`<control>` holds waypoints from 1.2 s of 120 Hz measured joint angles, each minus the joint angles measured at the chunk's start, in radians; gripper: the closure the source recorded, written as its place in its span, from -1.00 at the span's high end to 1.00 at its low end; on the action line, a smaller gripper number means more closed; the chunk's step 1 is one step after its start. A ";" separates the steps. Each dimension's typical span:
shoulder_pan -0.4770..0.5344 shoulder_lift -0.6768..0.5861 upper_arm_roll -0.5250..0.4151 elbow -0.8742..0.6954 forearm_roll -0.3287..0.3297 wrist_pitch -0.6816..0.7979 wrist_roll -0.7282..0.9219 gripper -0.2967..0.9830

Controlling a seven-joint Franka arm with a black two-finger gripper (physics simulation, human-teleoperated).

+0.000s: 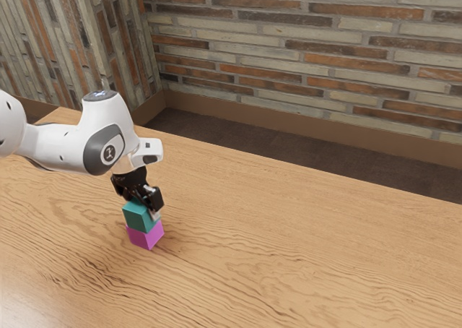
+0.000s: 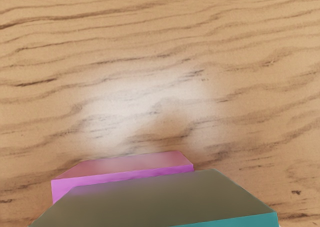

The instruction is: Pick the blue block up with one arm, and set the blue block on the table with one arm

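Observation:
The teal-blue block (image 1: pixel 136 217) sits directly over a magenta block (image 1: pixel 146 235) in the exterior view, slightly out of line with it. My gripper (image 1: pixel 152 207) is down at the teal block, overlapping its upper part on the exterior view's right; whether it grips the block cannot be told. In the wrist view the teal block (image 2: pixel 155 199) looms large at the lower edge, just under my hand, partly covering the magenta block (image 2: pixel 132 166). Whether the two blocks touch is unclear.
The wooden table (image 1: pixel 303 263) extends around the blocks and toward the exterior view's right. Behind its far edge are a dark floor (image 1: pixel 216 136) and a brick wall (image 1: pixel 310 46).

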 joint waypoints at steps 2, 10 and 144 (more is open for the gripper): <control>0.000 0.000 0.000 0.000 0.000 0.000 0.000 0.25; 0.000 0.000 0.000 0.000 0.000 0.000 -0.002 0.17; 0.007 0.347 -0.060 0.482 0.007 -0.198 -0.024 0.08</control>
